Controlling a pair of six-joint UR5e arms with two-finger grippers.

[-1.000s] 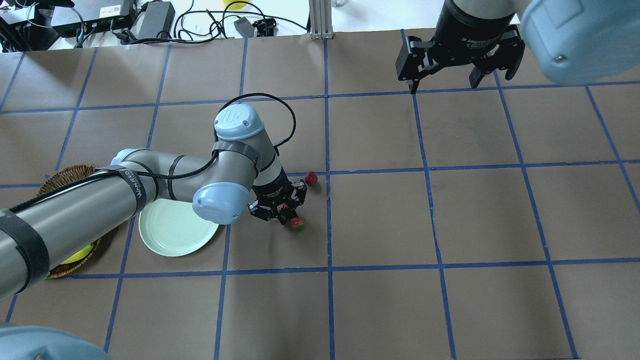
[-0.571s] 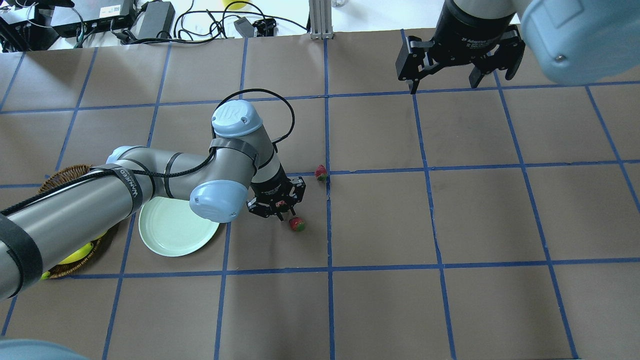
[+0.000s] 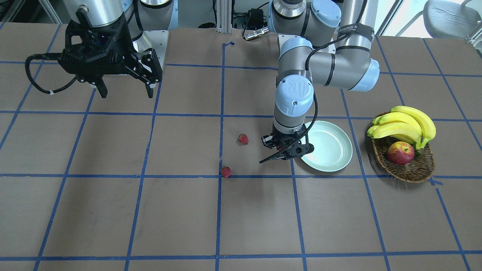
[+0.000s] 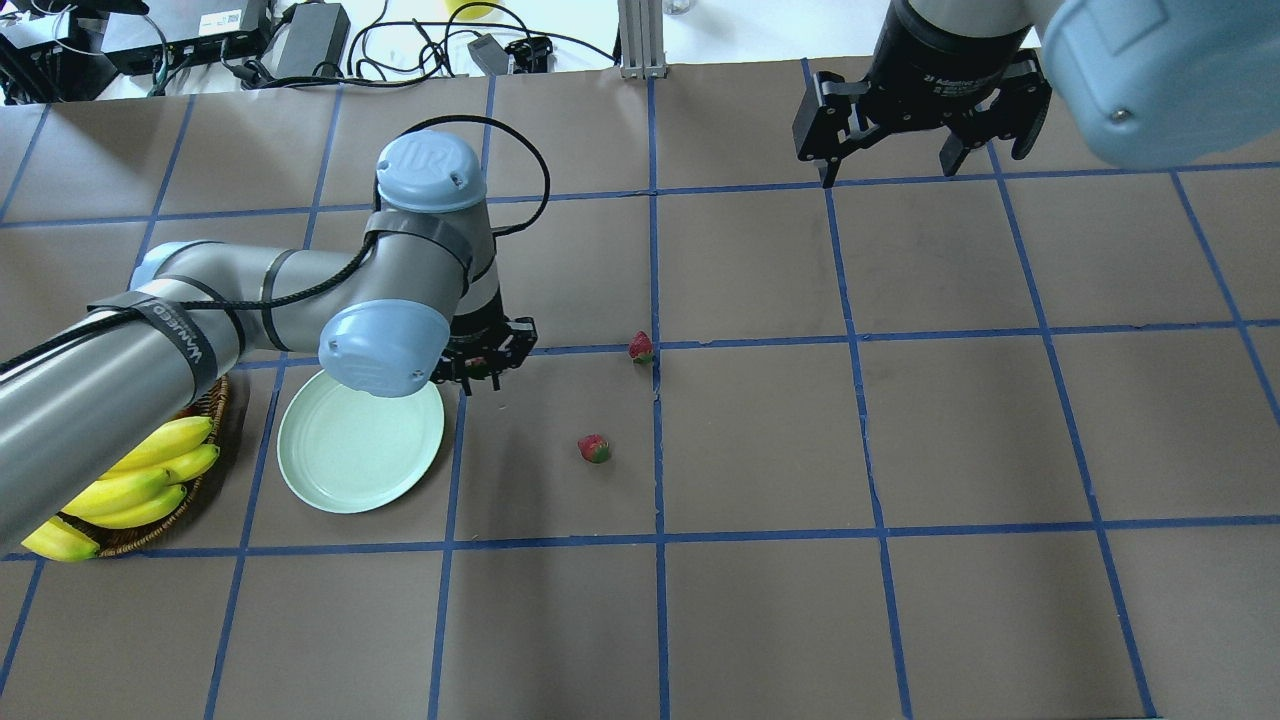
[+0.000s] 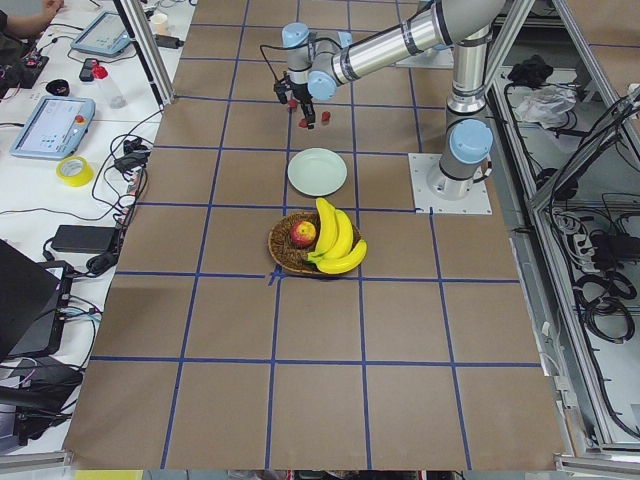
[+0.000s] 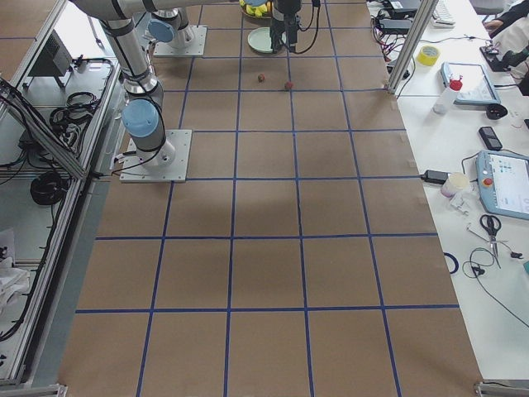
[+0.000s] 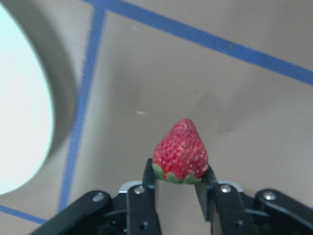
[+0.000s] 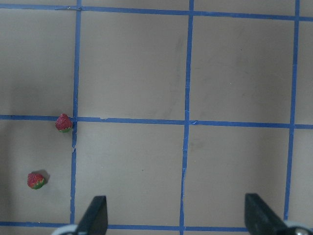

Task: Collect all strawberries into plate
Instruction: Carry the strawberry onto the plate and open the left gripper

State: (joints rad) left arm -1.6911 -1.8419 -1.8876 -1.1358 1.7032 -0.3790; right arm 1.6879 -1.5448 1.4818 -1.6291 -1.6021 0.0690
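My left gripper (image 4: 483,362) is shut on one strawberry (image 7: 180,151), held by its leafy end just off the plate's rim. The pale mint plate (image 4: 350,450) lies bare beside it, and the wrist view catches its edge (image 7: 19,122). Two more strawberries lie on the brown table: one (image 4: 641,347) on a blue tape line, the other (image 4: 594,449) nearer the robot. From the front they are the strawberry on the line (image 3: 226,172) and the other strawberry (image 3: 243,139). My right gripper (image 4: 915,155) hangs open and high at the far right, holding nothing.
A brown wicker basket (image 3: 414,171) with bananas (image 3: 404,124) and an apple (image 3: 400,153) stands beyond the plate on the robot's left. Cables and power bricks (image 4: 300,40) line the table's far edge. Blue tape marks a grid over the table.
My left arm has swung left toward the plate, carrying the strawberry away from the two on the table. The strawberry by the tape line rolled slightly right early on. The right arm stayed still.
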